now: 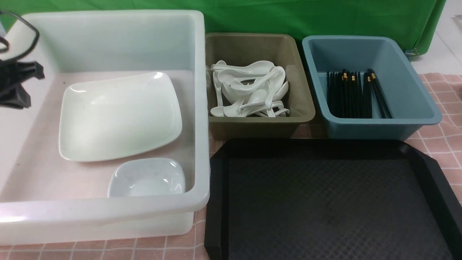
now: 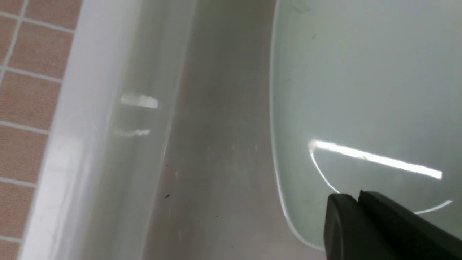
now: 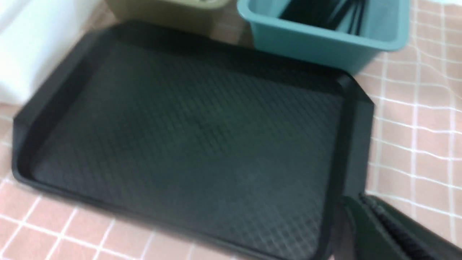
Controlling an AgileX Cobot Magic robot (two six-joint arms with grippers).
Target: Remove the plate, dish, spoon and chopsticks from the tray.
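The black tray (image 1: 328, 202) lies at the front right with nothing on its floor; it also shows in the right wrist view (image 3: 187, 130). The plate (image 1: 119, 115) and the dish (image 1: 146, 177) lie in the white tub (image 1: 104, 213). Several white spoons (image 1: 249, 90) lie in the olive tub, and black chopsticks (image 1: 355, 94) lie in the blue tub; I cannot single out the task's own. My left gripper (image 2: 358, 196) is shut and empty above the plate's edge (image 2: 361, 90); it shows at the far left in the front view (image 1: 18, 83). My right gripper (image 3: 357, 198) is shut and empty beside the tray's corner.
The olive tub (image 1: 303, 115) and the blue tub (image 1: 415, 119) stand side by side behind the tray. The white tub fills the left half. A pink checked cloth (image 1: 444, 137) covers the table. A green backdrop (image 1: 288, 18) hangs behind.
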